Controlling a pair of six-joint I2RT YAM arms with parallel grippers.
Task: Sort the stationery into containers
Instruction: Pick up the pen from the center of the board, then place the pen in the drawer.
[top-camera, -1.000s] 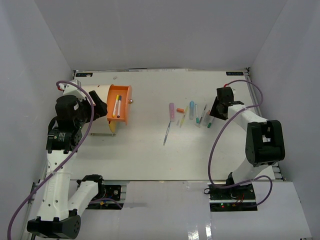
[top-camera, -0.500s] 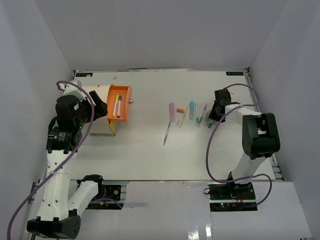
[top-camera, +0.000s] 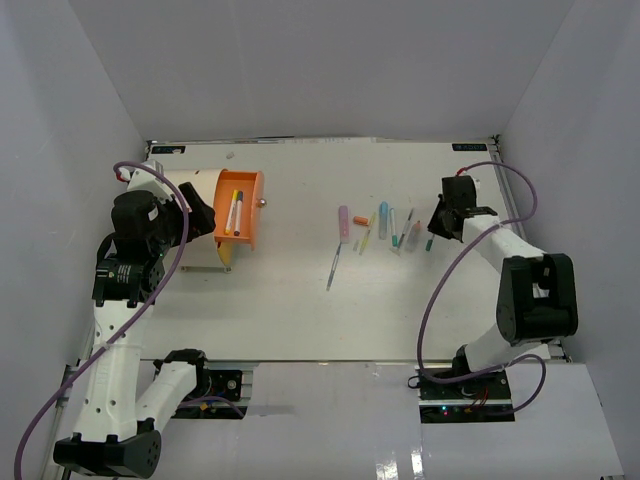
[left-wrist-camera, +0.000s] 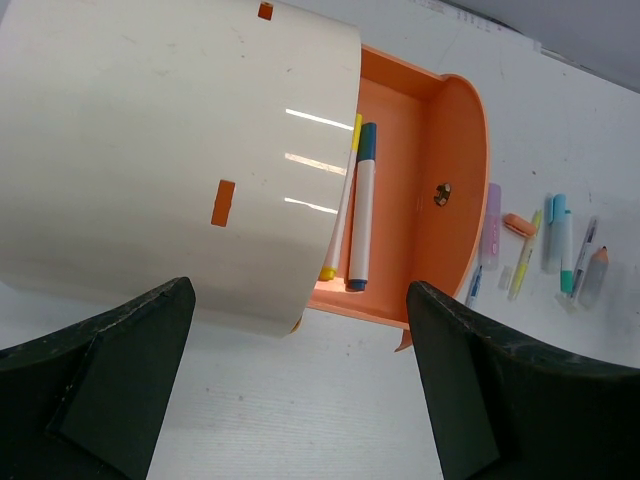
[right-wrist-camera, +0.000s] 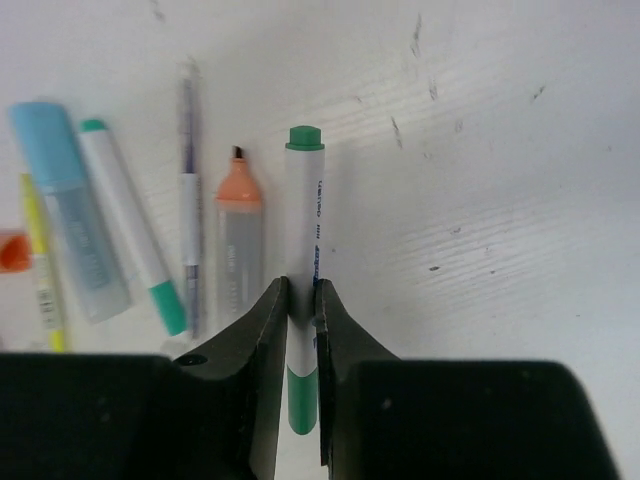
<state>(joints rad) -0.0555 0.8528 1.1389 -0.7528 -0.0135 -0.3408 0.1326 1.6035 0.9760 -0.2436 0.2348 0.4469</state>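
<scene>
Both jaws of the right tool have just pinched shut on the green-capped marker, to the right of those lying on the bench; it is already lifted. Meanwhile the left tool gapes wide by the orange drawer.

Bright, even light from overhead leaves only soft, short shadows on the white table and beneath the orange drawer. Three thin streaks of glare cross the cream drum. The fingers of the left gripper are dark and blurred, those of the right gripper near-black, while the green-capped marker is sharp.
</scene>
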